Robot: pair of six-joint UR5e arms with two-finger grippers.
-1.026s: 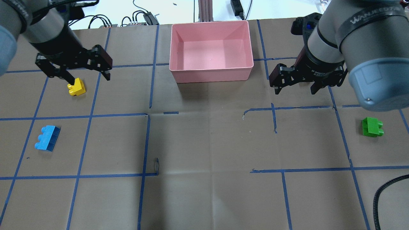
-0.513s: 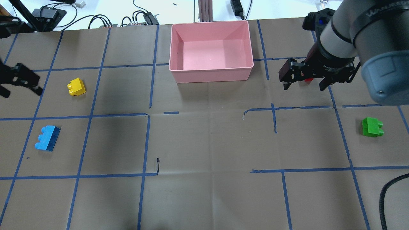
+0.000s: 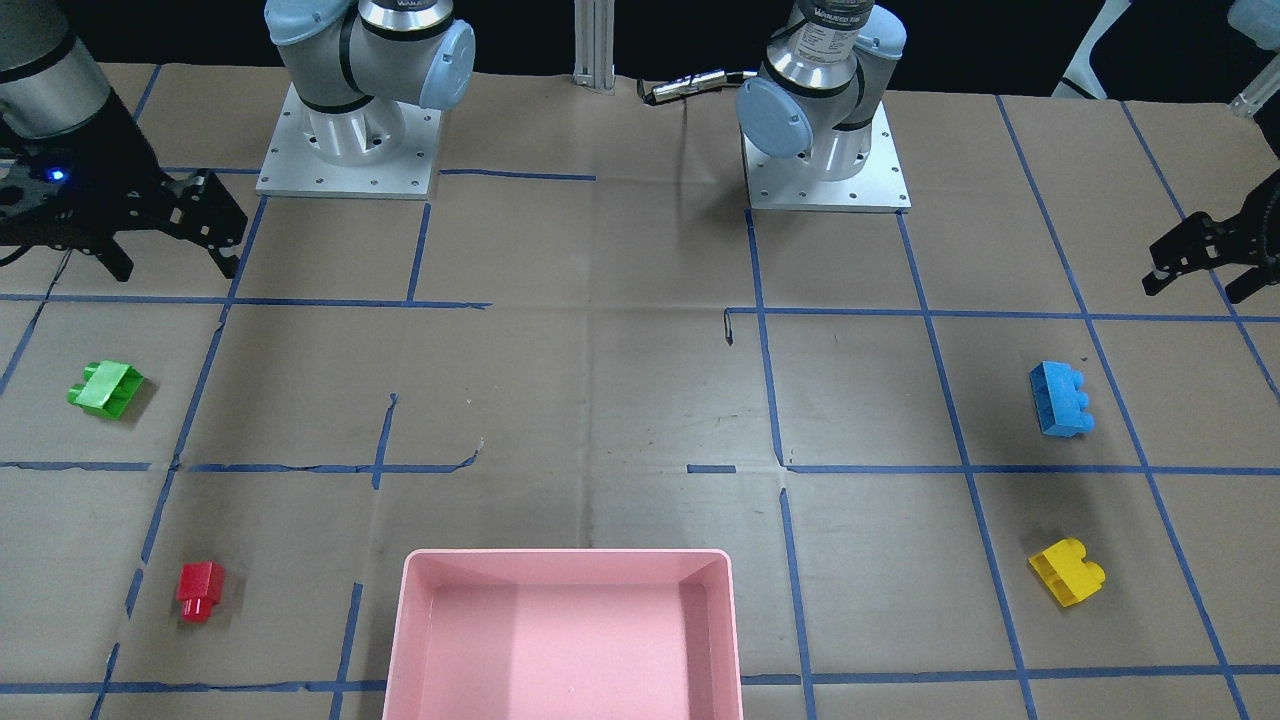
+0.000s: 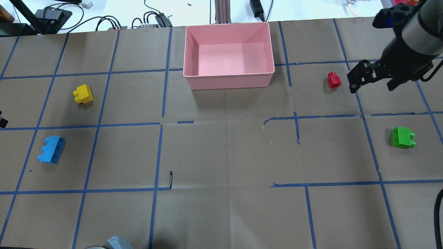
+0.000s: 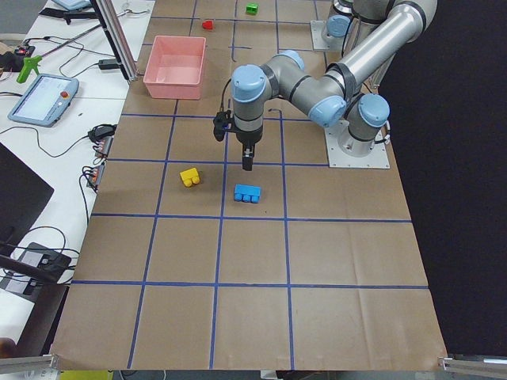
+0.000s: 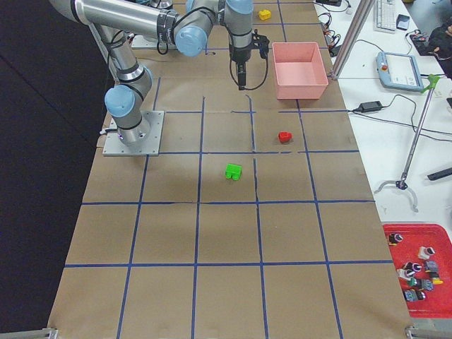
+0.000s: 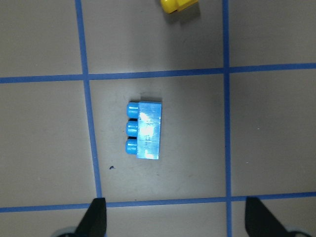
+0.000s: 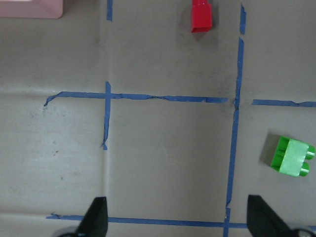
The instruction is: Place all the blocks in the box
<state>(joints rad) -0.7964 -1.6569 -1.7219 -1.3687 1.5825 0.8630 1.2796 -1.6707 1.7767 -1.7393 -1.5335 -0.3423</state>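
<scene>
bricks: blue brick [image 7: 144, 130], yellow brick [image 4: 83, 94], red brick [image 4: 334, 80], green brick [image 4: 403, 137] loose on table [image 4: 225, 155], outside pink box [image 4: 228, 81]
handling: likely light, stiff, slick; pinch flat sides
left gripper [image 7: 175, 219]: spread, empty, over blue brick
right gripper [image 8: 177, 219]: spread, empty

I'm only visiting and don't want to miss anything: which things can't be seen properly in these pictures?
Left gripper: overhead view, nearly all beyond the left edge.
Box: front-facing view, bottom edge cuts off part.
Yellow block: left wrist view, top edge cuts it.
Red block: left side view, too small for detail.
</scene>
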